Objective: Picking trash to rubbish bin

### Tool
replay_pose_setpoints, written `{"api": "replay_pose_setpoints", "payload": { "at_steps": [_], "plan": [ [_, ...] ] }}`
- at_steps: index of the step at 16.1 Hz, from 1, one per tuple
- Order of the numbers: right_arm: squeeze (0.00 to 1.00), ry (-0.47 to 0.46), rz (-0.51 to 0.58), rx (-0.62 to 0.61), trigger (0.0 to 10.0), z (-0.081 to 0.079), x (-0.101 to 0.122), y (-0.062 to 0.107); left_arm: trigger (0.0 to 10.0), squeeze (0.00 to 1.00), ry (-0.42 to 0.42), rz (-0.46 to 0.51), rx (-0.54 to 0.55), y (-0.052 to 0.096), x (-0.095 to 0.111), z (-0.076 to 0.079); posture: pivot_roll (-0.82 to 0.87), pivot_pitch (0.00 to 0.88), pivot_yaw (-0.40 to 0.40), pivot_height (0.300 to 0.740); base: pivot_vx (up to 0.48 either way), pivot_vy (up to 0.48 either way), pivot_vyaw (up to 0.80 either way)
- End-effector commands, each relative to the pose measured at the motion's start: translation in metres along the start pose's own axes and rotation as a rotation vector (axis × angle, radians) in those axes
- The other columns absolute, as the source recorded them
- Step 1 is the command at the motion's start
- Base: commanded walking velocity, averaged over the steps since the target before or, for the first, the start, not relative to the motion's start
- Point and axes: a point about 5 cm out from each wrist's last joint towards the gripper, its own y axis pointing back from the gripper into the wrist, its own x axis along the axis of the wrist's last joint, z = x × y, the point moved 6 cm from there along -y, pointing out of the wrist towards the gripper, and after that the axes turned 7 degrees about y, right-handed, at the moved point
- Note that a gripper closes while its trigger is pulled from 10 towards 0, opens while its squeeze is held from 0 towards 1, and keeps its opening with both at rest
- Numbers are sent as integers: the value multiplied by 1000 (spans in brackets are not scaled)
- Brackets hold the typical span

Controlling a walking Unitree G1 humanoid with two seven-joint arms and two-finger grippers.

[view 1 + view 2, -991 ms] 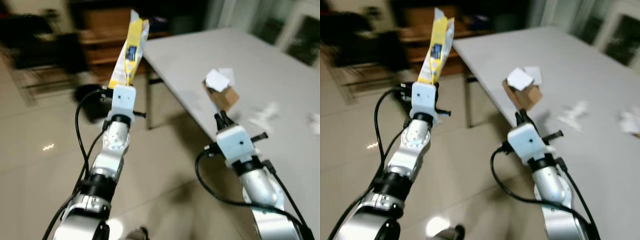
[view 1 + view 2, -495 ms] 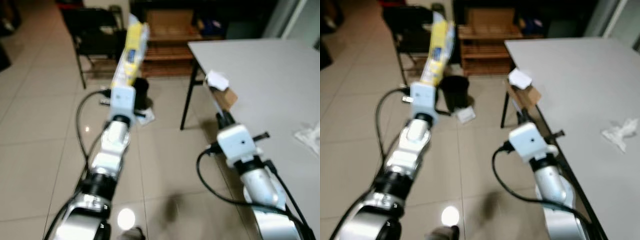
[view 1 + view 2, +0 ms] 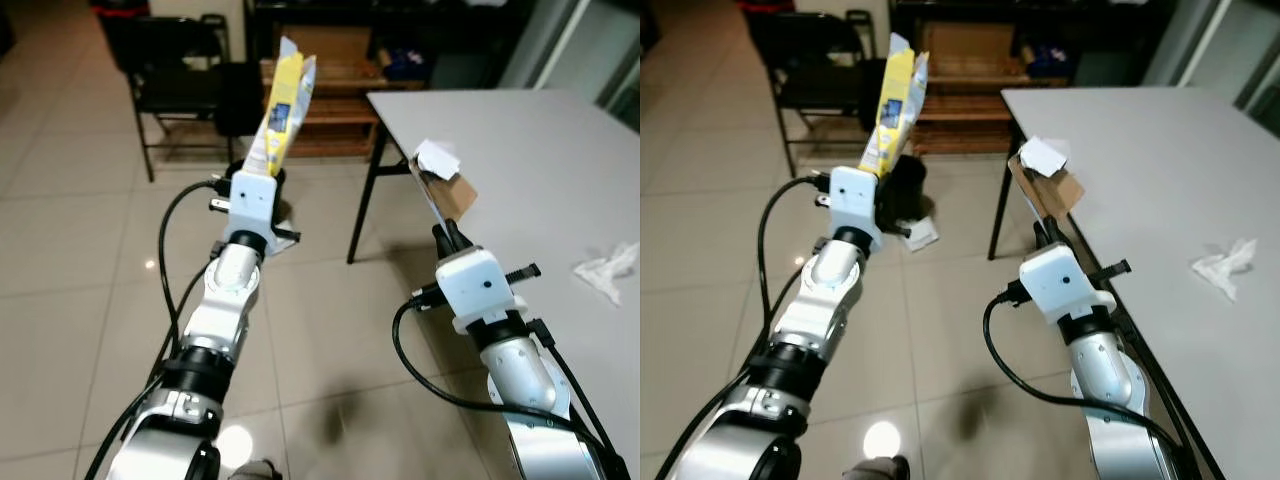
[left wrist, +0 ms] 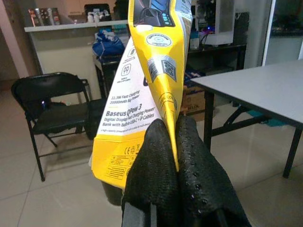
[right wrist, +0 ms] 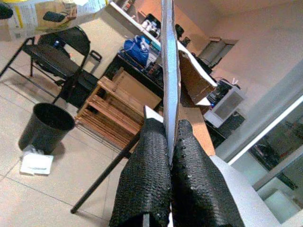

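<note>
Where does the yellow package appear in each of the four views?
Left eye view: the yellow package stands upright in the left claw, left of centre.
Right eye view: the same, left of the table.
Left wrist view: pinched between the black fingers.
Right wrist view: a strip at the picture's edge, beyond the cardboard in the right claw.
Shared landmark: the black folding chair.
</note>
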Motion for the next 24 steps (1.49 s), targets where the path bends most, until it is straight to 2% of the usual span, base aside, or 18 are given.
{"api": "replay_pose_setpoints", "payload": {
  "at_steps": [1, 6, 9, 10, 11, 12, 15, 19, 21, 24],
  "plan": [
    [0, 0, 3, -6, 10000, 2, 0, 0, 10000, 0, 7, 1, -9, 0, 2, 2, 147, 83, -47, 740, 424, 0, 0],
    [0, -5, -13, -28, 10000, 6, -3, 0, 10000, 0, 6, -4, -8, 0, 1, 2, 143, 81, -47, 740, 435, 0, 0],
    [0, -180, -125, -199, 10000, 37, -33, 9, 10000, 0, 1, -8, -4, 1, 0, -2, 143, 81, -47, 740, 437, 0, 0],
    [0, -296, -168, -262, 10000, 53, -49, 17, 10000, 0, -2, -16, -13, 5, -3, -5, 145, 81, -47, 740, 420, 0, 0],
    [0, -319, -175, -273, 10000, 56, -52, 19, 10000, 0, -2, -17, -17, 7, -4, -6, 145, 81, -47, 740, 394, 0, 0],
    [0, -407, -190, -293, 10000, 59, -60, 22, 10000, 0, -4, -20, -24, 11, -7, -8, 149, 81, -48, 740, 349, 0, 0],
    [0, -454, -198, -261, 10000, 53, -64, 22, 10000, 0, -41, -38, -19, 20, -15, -17, 158, 84, -52, 740, 329, 0, 0],
    [0, -494, -179, -193, 10000, 39, -58, 16, 10000, 0, -53, -35, -13, 28, -14, -20, 175, 88, -51, 740, 337, 0, 0],
    [0, -482, -171, -169, 10000, 35, -57, 13, 10000, 0, -64, -43, 2, 28, -16, -27, 181, 85, -48, 740, 358, 0, 0],
    [0, -478, -164, -164, 10000, 35, -56, 10, 10000, 0, -65, -45, 9, 28, -15, -27, 188, 83, -48, 740, 371, 0, 800]
  ]
}}
